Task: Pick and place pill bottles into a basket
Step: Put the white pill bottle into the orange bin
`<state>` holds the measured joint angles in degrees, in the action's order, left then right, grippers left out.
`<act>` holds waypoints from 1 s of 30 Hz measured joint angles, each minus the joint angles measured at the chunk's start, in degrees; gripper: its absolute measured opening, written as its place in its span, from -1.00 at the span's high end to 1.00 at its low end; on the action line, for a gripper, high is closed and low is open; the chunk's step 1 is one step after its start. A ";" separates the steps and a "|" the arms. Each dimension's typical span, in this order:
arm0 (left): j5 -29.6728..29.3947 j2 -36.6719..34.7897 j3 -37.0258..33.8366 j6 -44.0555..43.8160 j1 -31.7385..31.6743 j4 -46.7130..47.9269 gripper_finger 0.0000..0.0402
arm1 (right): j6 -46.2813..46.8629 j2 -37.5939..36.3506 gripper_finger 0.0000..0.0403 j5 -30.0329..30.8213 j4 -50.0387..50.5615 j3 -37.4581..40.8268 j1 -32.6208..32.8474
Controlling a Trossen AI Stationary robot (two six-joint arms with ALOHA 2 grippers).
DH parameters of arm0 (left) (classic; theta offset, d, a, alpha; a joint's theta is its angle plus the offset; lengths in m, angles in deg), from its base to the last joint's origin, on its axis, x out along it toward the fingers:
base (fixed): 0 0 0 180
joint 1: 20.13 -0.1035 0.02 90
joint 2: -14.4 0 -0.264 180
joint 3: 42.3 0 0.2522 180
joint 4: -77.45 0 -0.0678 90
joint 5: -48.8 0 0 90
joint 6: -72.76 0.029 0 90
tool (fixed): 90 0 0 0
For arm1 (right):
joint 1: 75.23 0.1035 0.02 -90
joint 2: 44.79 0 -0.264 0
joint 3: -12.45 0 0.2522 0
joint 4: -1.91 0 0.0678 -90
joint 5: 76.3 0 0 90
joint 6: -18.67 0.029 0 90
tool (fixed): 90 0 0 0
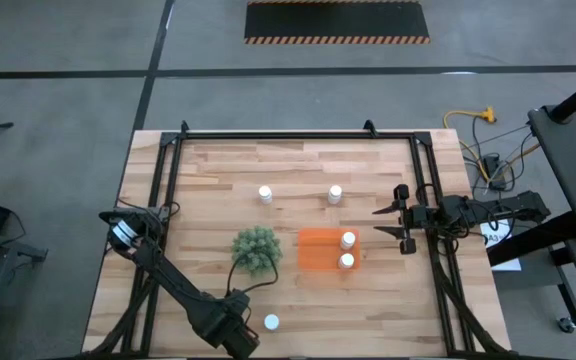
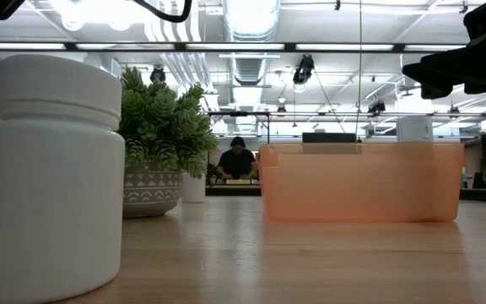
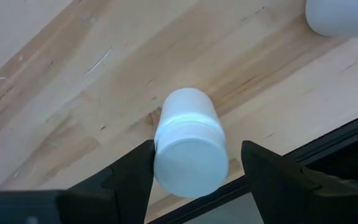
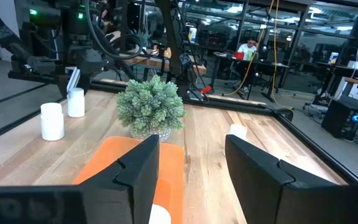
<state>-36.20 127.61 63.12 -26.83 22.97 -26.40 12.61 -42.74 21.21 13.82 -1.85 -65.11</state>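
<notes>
Currently the left tool is down at the near edge of the bench, fingers spread, straddling a pill bottle standing upright there; in the left wrist view there's a gap only on the right side of the cap, with the left finger right up against its left edge. A second white item shows at the corner of that wrist view, probably another bottle, but it's cropped.

Right tool hangs just right of the orange basket, fingers apart, nothing between them.

Basket sits mid-bench with two bottles inside, both at its right end, one nearer, one farther. Green plant is just left of the basket, not touching.

Two more bottles stand loose on the far side: one beyond the plant, one beyond the basket, well apart from each other.

Low view has a person seated in the room behind the bench.
</notes>
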 joint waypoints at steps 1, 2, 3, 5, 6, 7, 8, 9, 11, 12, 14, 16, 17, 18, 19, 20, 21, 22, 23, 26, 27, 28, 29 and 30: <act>0.31 0.00 0.00 0.02 0.00 0.00 -0.10 | -0.02 0.00 0.14 0.00 0.00 0.00 0.00; 0.65 0.00 0.00 0.02 0.00 0.00 -0.10 | -0.12 0.00 0.14 0.00 -0.01 0.00 0.00; 0.89 0.00 0.00 0.02 0.01 0.00 -0.10 | -0.10 0.00 0.15 0.00 -0.01 0.00 0.00; 1.11 0.00 0.00 0.04 0.02 -0.02 -0.09 | -0.03 0.00 0.15 0.00 0.00 0.00 0.01; 1.11 0.00 0.00 0.04 0.02 -0.01 -0.07 | -0.13 0.00 0.15 0.00 0.00 0.00 0.01; 1.11 0.00 0.00 0.10 0.00 0.00 -0.04 | -0.09 0.00 0.15 0.00 0.00 0.00 0.01; 1.11 0.00 0.00 0.37 0.00 -0.02 0.01 | 0.01 0.00 0.15 0.00 0.00 0.00 0.00; 1.11 0.00 0.00 0.89 0.00 -0.02 0.06 | -0.02 0.00 0.15 0.00 0.00 0.00 -0.01; 1.11 0.00 0.00 1.20 -0.01 -0.02 0.20 | -0.10 0.00 0.15 0.00 0.00 0.00 0.01; 1.11 0.00 0.00 1.22 -0.03 0.00 0.26 | -0.03 0.00 0.16 0.00 0.00 0.00 0.00; 1.15 0.00 0.00 1.43 -0.13 0.00 0.29 | -0.13 0.00 0.16 0.00 0.00 0.00 -0.01; 1.13 0.00 0.00 1.51 -0.24 0.00 0.29 | -0.02 0.00 0.16 0.00 0.00 0.00 0.01; 1.12 0.00 0.00 1.54 -0.26 0.00 0.29 | 0.00 0.00 0.16 0.00 0.00 0.00 0.00; 1.11 0.00 0.00 1.72 -0.27 0.00 0.29 | -0.07 0.00 0.16 0.00 0.00 0.00 0.00; 1.10 0.00 0.00 2.34 -0.30 0.00 0.29 | -0.11 0.00 0.16 0.00 0.00 0.00 -0.01; 1.08 0.00 0.00 2.80 -0.34 0.00 0.29 | -0.04 0.00 0.17 0.00 0.00 0.00 0.01; 1.08 0.00 0.00 2.98 -0.36 0.00 0.29 | 0.01 0.00 0.17 0.00 0.00 0.00 0.01; 1.00 0.00 0.00 3.08 -0.40 0.00 0.29 | -0.04 0.00 0.17 0.00 0.00 0.00 0.01; 0.93 0.00 0.00 3.21 -0.40 -0.02 0.29 | -0.11 0.00 0.17 0.00 0.00 0.00 0.01; 0.88 -0.13 0.31 4.79 -0.67 -0.01 0.29 | -0.05 0.00 0.17 0.00 0.00 0.00 0.01; 0.79 -0.40 0.42 5.13 -0.84 -0.04 0.29 | -0.11 0.00 0.16 0.00 0.00 0.00 -0.01; 0.70 -0.74 0.52 5.54 -1.08 0.00 0.29 | -0.08 0.00 0.16 0.00 0.00 0.00 0.01; 0.69 -1.19 0.67 5.73 -1.30 0.03 0.29 | 0.02 0.00 0.16 0.00 0.00 0.00 0.00; 0.69 -1.66 0.77 5.81 -1.54 0.00 0.29 | 0.00 0.00 0.16 0.00 0.00 0.00 -0.01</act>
<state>-35.51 125.95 63.89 -21.02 21.42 -26.40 12.61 -42.74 21.21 13.82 -1.85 -65.12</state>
